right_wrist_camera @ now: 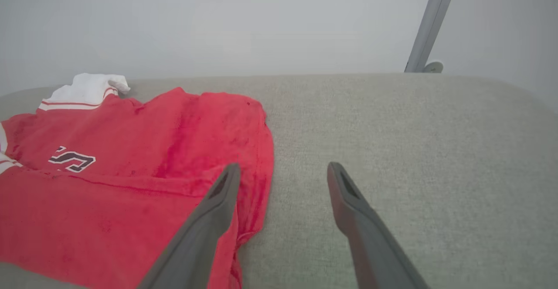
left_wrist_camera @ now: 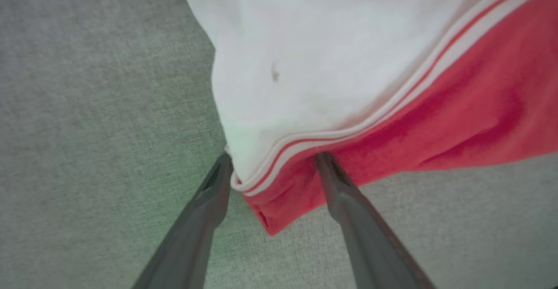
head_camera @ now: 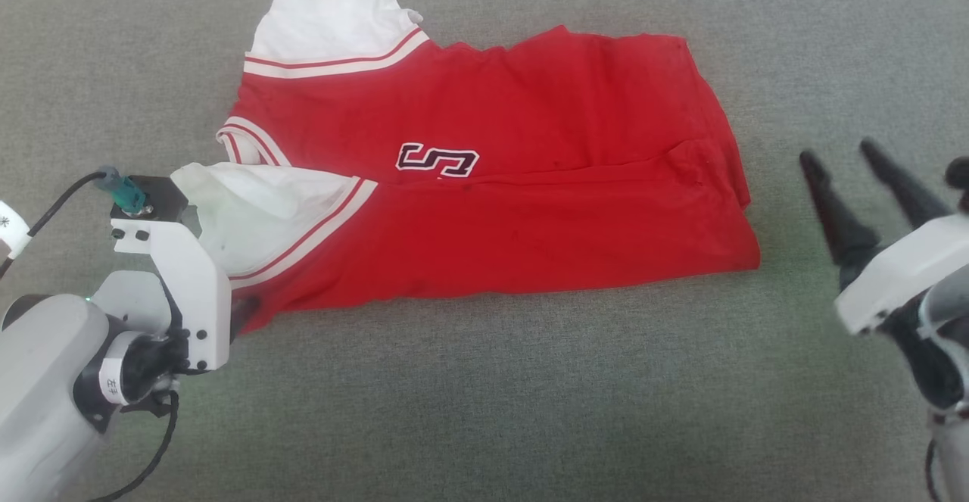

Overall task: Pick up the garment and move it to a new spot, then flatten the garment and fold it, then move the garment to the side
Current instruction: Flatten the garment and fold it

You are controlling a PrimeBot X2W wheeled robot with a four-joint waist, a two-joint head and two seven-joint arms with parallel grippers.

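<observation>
The garment (head_camera: 530, 214), a red jersey with white sleeves and striped trim, lies folded lengthwise on the grey fabric surface (head_camera: 484, 411), with part of its black lettering showing. My left gripper (head_camera: 244, 313) is at its near left corner, mostly hidden behind its own wrist mount. In the left wrist view, that gripper (left_wrist_camera: 274, 158) is open, and the corner of the garment (left_wrist_camera: 348, 84) lies between its fingers. My right gripper (head_camera: 848, 157) is open and hovers right of the garment without touching it. From the right wrist, that gripper (right_wrist_camera: 283, 168) has its left finger over the edge of the garment (right_wrist_camera: 130, 193).
The grey fabric surface (right_wrist_camera: 414, 149) stretches wide to the right of the garment and toward me. Behind its far edge stands a pale wall and a slanted grey pole (right_wrist_camera: 429, 23) with a round foot.
</observation>
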